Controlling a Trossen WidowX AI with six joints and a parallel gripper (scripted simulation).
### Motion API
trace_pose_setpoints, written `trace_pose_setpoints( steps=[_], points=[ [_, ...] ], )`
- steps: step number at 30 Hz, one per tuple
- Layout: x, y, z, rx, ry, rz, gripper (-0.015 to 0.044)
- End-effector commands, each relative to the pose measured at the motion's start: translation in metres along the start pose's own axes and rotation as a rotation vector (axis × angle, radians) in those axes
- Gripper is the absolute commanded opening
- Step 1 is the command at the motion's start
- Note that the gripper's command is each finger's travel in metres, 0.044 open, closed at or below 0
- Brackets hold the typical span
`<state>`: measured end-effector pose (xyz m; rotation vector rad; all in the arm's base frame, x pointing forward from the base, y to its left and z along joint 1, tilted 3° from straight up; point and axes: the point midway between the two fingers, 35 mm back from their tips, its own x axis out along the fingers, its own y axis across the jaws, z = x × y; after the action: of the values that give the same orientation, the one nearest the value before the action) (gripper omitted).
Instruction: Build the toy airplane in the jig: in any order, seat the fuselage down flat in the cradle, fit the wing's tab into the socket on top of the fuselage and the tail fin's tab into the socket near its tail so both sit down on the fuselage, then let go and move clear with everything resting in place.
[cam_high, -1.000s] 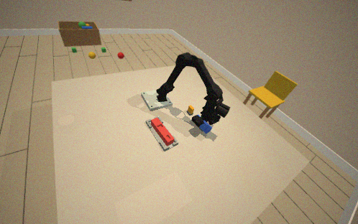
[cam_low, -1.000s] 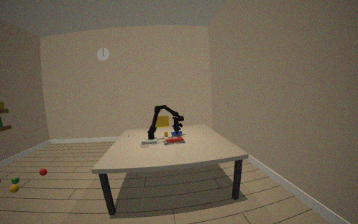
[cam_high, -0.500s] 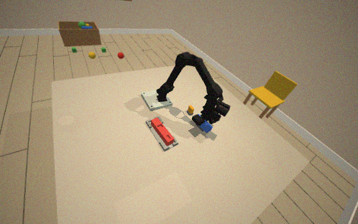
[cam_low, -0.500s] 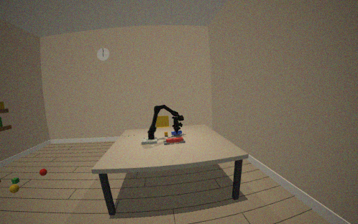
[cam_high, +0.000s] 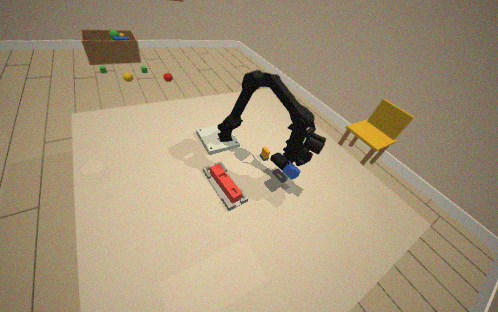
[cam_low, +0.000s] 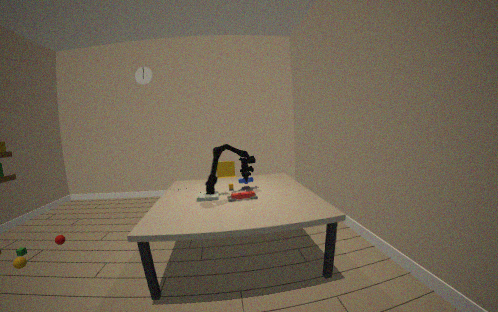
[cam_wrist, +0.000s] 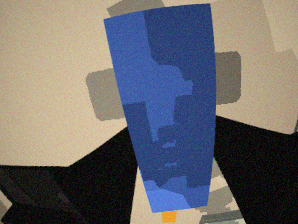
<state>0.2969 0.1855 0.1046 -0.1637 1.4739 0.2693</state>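
The red fuselage (cam_high: 225, 182) (cam_low: 243, 195) lies in the grey cradle (cam_high: 231, 206), with sockets showing on its top. My gripper (cam_high: 287, 165) (cam_low: 246, 178) (cam_wrist: 169, 123) is shut on the blue wing (cam_high: 292, 171) (cam_low: 246, 181) (cam_wrist: 175, 45), gripping its long sides. The wing is held above the table, with its shadow below, off to the chair side of the cradle. Its underside and tab are hidden. The small orange tail fin (cam_high: 265, 151) (cam_low: 231, 186) (cam_wrist: 169, 216) stands on the table between the wing and the arm's base.
The arm's pale base plate (cam_high: 212, 146) is behind the cradle. A yellow chair (cam_high: 372, 135) stands beyond the table edge. A brown box (cam_high: 112, 51), small balls and green blocks are on the floor.
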Motion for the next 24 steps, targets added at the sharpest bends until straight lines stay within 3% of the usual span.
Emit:
trace_pose_setpoints(
  steps=[1,24],
  points=[
    [-0.015,0.0,0.002,-0.003,0.001,0.001,0.0],
    [-0.079,-0.005,-0.002,-0.014,0.035,-0.015,0.0]
  ],
)
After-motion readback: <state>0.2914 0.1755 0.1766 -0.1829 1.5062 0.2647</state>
